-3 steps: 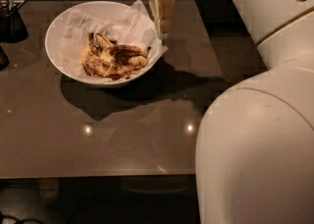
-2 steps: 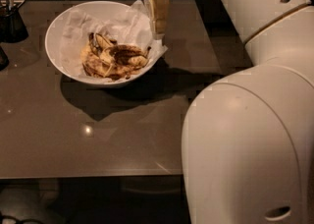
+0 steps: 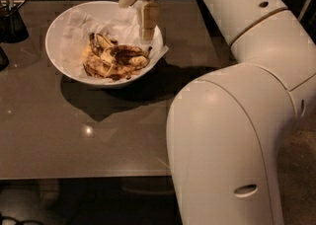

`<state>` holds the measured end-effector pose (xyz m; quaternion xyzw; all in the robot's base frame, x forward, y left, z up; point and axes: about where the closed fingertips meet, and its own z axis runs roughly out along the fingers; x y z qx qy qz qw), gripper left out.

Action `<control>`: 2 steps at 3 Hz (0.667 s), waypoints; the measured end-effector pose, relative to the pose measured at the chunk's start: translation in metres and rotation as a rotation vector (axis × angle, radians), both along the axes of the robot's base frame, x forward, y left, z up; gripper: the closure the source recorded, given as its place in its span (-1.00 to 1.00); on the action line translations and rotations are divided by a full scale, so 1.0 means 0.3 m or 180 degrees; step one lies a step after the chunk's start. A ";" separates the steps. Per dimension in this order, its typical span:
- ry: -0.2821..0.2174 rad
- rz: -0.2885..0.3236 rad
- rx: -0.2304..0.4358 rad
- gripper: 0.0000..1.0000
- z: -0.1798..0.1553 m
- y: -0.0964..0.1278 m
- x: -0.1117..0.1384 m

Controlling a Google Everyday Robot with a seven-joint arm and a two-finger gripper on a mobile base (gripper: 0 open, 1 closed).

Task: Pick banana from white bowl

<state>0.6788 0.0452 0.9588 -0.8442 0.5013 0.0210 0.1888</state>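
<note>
The white bowl (image 3: 55,60) stands on the dark table, left of centre, lined with crumpled white paper (image 3: 79,24). Brown-blotched bananas lie in it; the curved overripe banana (image 3: 123,55) lies on top, towards the bowl's right side. My gripper (image 3: 138,12) hangs over the bowl's back right rim, just above and behind the banana. It is open and empty. One long tan finger (image 3: 148,20) points down; the other shows only as a short tip at the upper left.
A dark container (image 3: 12,21) with utensils stands at the table's back left, and another dark object (image 3: 2,58) sits at the left edge. My arm's bulky white links (image 3: 232,140) fill the right and front right. The table's front edge (image 3: 84,174) runs below.
The gripper has shifted left, from beside the bowl's right edge to over its back right rim. The arm's big lower link has swung further left into view.
</note>
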 end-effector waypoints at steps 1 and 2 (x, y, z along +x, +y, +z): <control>0.0143 -0.0023 0.0001 -0.38 -0.054 0.013 -0.002; 0.0265 -0.0049 -0.0020 -0.10 -0.098 0.025 -0.010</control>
